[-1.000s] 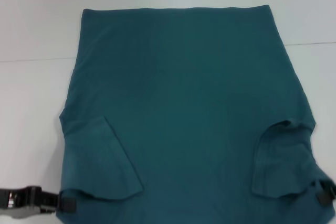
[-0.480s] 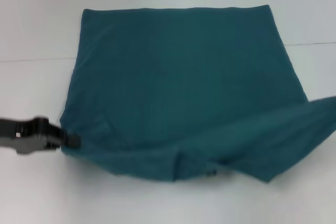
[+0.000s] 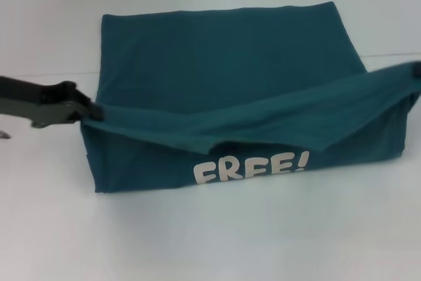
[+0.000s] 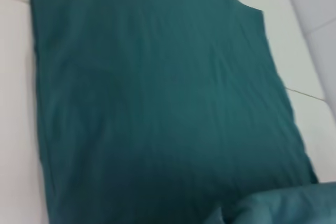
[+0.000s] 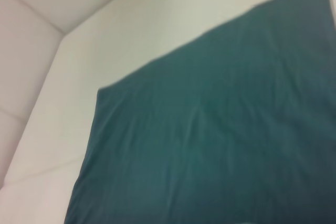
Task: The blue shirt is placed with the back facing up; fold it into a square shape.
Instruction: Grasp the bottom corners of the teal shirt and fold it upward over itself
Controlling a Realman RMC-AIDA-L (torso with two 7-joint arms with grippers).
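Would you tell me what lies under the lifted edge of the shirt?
Under the raised near edge of the shirt, its front shows with the white "FREE!" lettering. The left gripper and right gripper hold its corners. Anything further beneath the fold is covered.

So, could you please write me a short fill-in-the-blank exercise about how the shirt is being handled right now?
1. The white lettering showing on the lifted blue shirt reads ____.
2. The left claw grips the shirt's lifted edge on the robot's ____ side.
3. The shirt rests on a ____ table.

Missing words: FREE!; left; white
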